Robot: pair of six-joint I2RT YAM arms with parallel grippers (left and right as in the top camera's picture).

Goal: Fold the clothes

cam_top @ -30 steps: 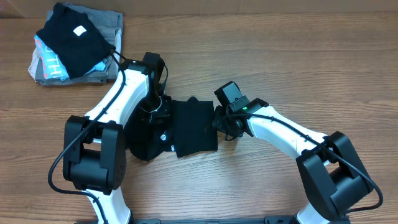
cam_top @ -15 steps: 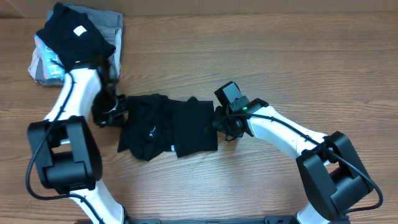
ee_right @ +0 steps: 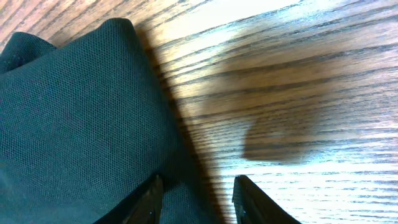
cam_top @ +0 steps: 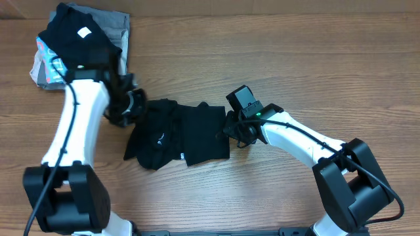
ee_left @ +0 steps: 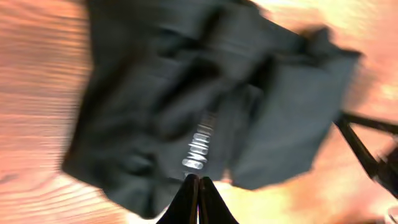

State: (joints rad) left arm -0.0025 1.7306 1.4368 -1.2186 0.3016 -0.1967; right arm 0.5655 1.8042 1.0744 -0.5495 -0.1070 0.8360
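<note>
The clothes, a black shirt (cam_top: 197, 131), lie crumpled on the wooden table, with the right part folded flat and a small white logo (cam_top: 159, 137) on the left part. My left gripper (cam_top: 134, 107) hovers at the shirt's upper left edge. In the blurred left wrist view its fingers (ee_left: 198, 190) are pressed together, empty, at the near edge of the shirt (ee_left: 186, 93) below white lettering (ee_left: 199, 146). My right gripper (cam_top: 228, 131) sits at the shirt's right edge. Its jaws (ee_right: 200, 196) stand apart, straddling the hem of the mesh fabric (ee_right: 74, 112), one finger over cloth and one over wood.
A pile of folded garments (cam_top: 115, 26) lies at the back left corner, topped by a folded black piece with a white square label (cam_top: 84, 32), over grey and light-blue ones (cam_top: 49, 62). The left arm (cam_top: 75, 131) runs close beside this pile.
The left arm swung off the shirt to the left, uncovering its left half, then its gripper came back up to the shirt's upper left edge. The right arm stayed put.
</note>
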